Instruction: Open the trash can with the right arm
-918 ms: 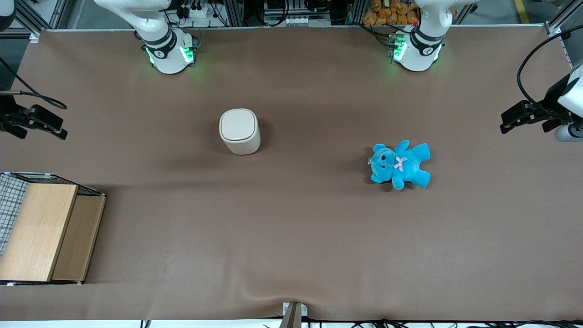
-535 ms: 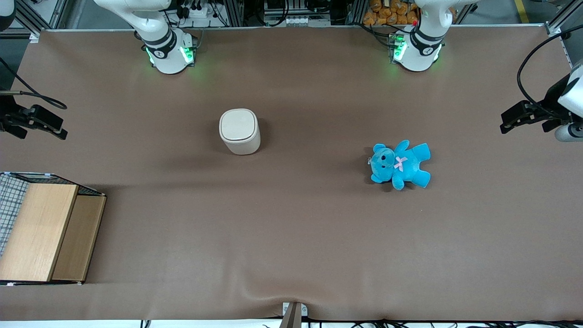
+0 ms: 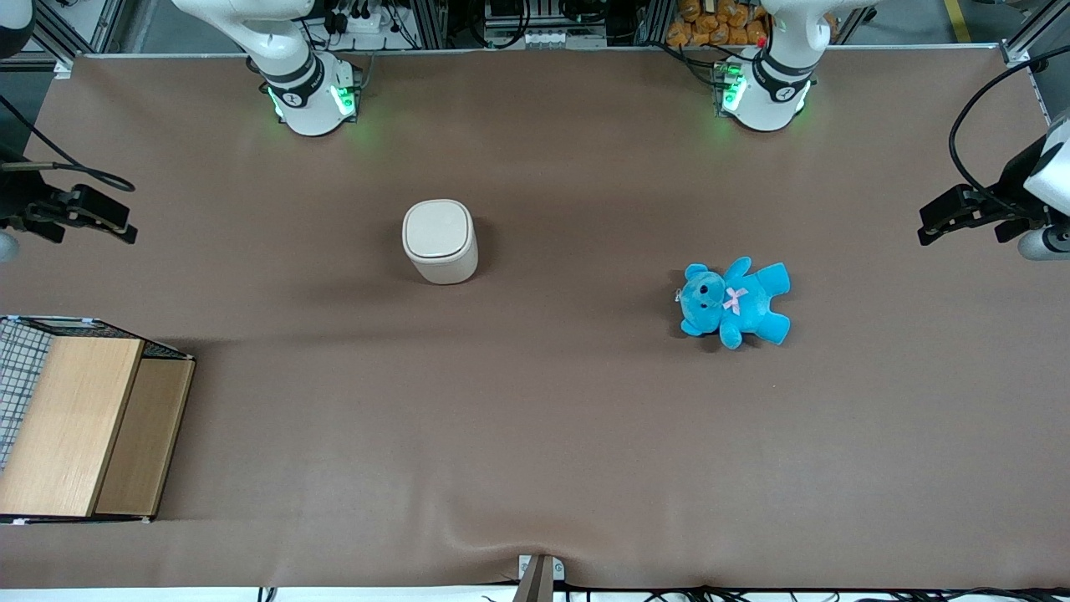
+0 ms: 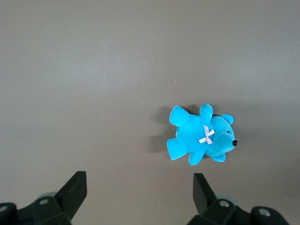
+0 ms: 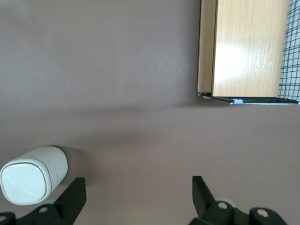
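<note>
Box (image 3: 79, 422) nearest cam, working-arm end. Gripper (image 3: 113, 226) above it, farther back at table edge, jaws wide apart, holding nothing. Bin (image 3: 440, 241) upright mid-table, lid shut, well apart from gripper, slightly toward working-arm end. Needs a long sideways reach.

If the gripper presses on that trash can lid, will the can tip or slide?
The trash can looks like light plastic, so it may slide. Upright and taller than wide, an off-centre press could tip it. The gripper hangs open, far off toward the working arm's end.
</note>
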You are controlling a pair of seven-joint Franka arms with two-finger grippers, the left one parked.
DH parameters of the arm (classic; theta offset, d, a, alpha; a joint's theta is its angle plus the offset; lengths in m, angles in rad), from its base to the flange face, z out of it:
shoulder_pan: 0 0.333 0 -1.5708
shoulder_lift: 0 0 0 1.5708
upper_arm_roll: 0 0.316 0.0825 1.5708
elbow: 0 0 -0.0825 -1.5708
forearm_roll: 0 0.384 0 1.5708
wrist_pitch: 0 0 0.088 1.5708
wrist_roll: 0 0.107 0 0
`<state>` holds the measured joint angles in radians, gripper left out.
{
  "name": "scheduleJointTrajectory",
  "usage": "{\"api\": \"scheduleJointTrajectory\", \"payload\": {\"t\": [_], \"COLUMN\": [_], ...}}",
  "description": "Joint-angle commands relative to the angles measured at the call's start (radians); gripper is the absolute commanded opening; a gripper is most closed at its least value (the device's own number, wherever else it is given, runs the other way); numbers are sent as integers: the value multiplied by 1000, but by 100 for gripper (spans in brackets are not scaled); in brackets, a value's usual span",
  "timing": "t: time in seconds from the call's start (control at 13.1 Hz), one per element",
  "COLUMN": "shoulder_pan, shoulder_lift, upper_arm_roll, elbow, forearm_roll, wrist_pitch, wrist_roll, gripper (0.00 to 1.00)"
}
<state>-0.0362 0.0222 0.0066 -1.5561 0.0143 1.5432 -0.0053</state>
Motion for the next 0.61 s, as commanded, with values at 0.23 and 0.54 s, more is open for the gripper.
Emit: {"api": "scheduleJointTrajectory", "payload": {"t": [0.23, 0.54], "shoulder_pan": [25, 97], "shoulder_lift": [5, 18], "upper_arm_roll": [4, 4], "elbow": [7, -2], "forearm_roll": [42, 42], "wrist_pitch": [-18, -20], "wrist_roll": [13, 91], "gripper": [74, 36]}}
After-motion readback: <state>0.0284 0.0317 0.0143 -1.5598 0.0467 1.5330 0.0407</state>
